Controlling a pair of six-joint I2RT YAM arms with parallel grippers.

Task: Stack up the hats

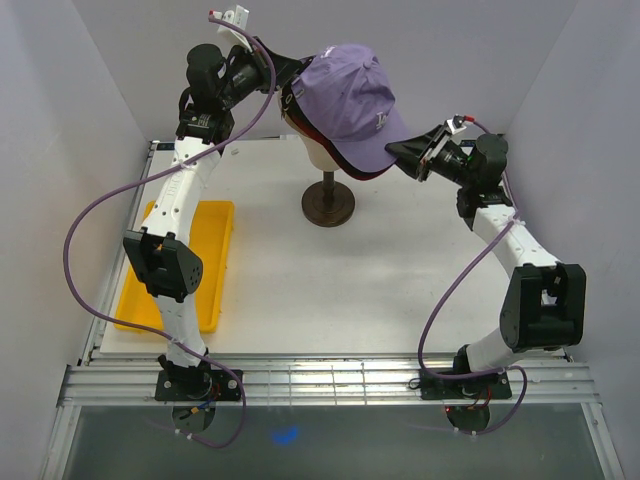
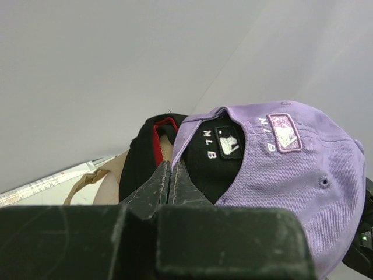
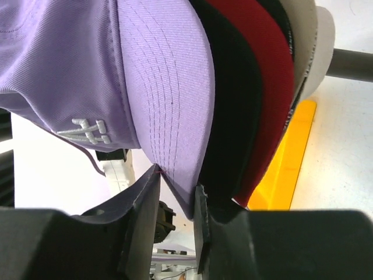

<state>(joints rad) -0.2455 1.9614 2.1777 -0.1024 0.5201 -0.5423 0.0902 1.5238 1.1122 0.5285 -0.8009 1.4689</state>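
Observation:
The lavender cap [image 1: 350, 95] sits on top of the stacked hats on the cream mannequin head [image 1: 318, 152]. Under its brim [image 3: 175, 87] I see the black cap's brim [image 3: 233, 105] and the red cap's brim [image 3: 265, 70]. My left gripper [image 1: 288, 92] is at the back of the stack, its jaws shut [image 2: 171, 165] on the lavender cap's rear edge [image 2: 192, 131]. My right gripper [image 1: 398, 152] is at the brim tip, its jaws [image 3: 178, 179] apart on either side of the lavender brim's edge without pinching it.
The head stands on a dark round stand [image 1: 328, 205] at the table's back middle. A flat yellow tray [image 1: 215, 260] lies at the left, under the left arm. White walls close in behind and on both sides.

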